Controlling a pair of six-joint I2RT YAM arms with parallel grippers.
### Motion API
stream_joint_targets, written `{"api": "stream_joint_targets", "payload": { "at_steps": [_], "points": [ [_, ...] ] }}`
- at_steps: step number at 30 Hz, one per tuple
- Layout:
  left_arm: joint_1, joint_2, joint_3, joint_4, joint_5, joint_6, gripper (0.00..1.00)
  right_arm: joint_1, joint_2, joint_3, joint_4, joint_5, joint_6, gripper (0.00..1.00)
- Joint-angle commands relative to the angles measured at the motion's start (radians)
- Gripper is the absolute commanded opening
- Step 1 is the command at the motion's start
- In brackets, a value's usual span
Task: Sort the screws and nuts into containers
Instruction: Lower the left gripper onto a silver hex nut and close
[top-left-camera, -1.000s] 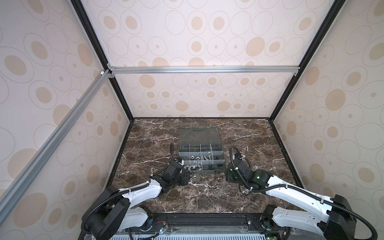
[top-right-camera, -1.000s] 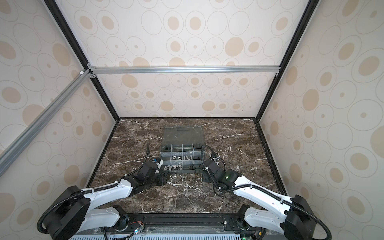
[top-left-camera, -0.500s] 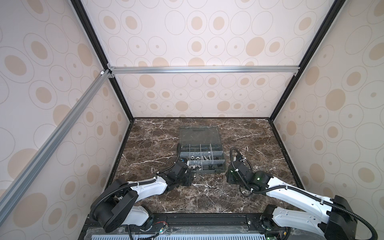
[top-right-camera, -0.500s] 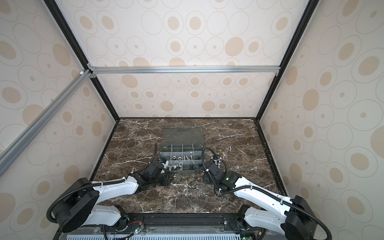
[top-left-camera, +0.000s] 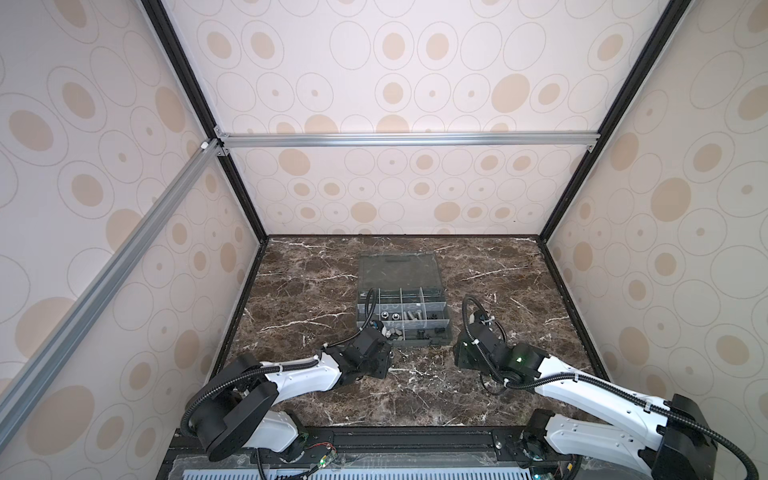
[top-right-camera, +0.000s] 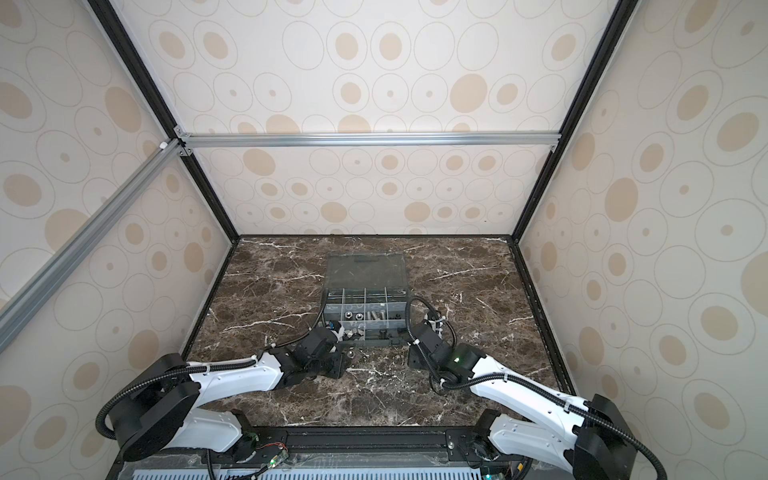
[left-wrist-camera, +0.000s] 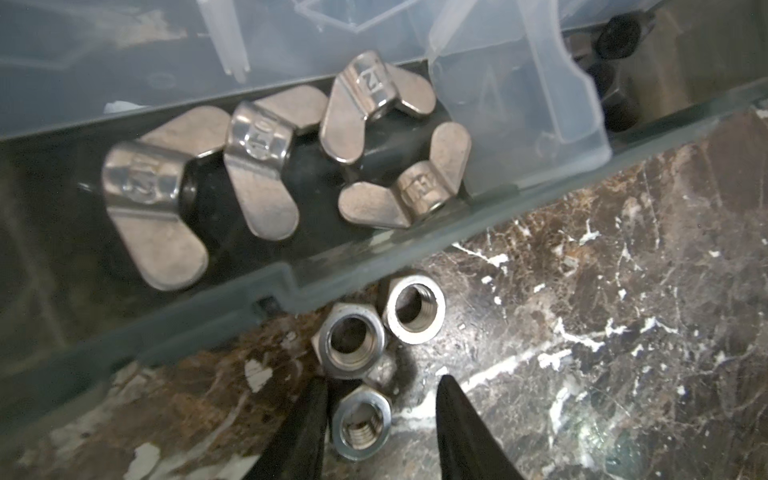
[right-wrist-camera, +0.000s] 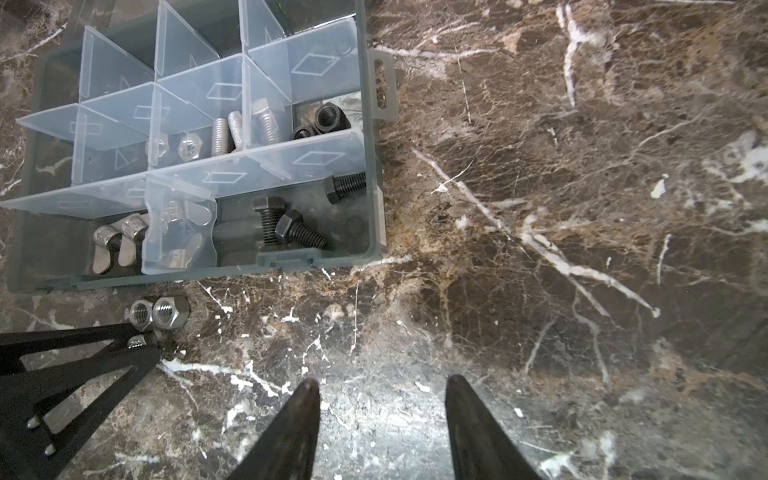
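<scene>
Three silver hex nuts lie on the marble by the front wall of the dark grey organizer box. My left gripper is open around the nearest hex nut. One finger touches it and a gap separates it from the other finger. The other two hex nuts sit just beyond. Several silver wing nuts fill a front container. Black screws and silver screws lie in other containers. My right gripper stands open over bare marble, holding nothing.
In both top views the box sits mid-table with its clear lid lying open behind it. Black nuts rest in the right-end container of the middle row. The left gripper's black fingers show beside the loose nuts. Enclosure walls surround the table.
My left arm has moved right along the box front to the loose hex nuts, and its jaws have narrowed a little. The right arm has hardly moved.
</scene>
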Motion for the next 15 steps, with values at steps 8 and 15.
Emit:
{"api": "stream_joint_targets", "payload": {
  "at_steps": [8, 15],
  "points": [
    [-0.03, 0.032, 0.05, -0.111, -0.105, 0.015, 0.38, 0.005, -0.012, -0.011, -0.026, 0.018, 0.025, 0.52],
    [-0.047, 0.038, 0.078, -0.176, -0.162, 0.035, 0.37, 0.005, -0.026, -0.015, -0.035, 0.029, 0.03, 0.52]
  ]
}}
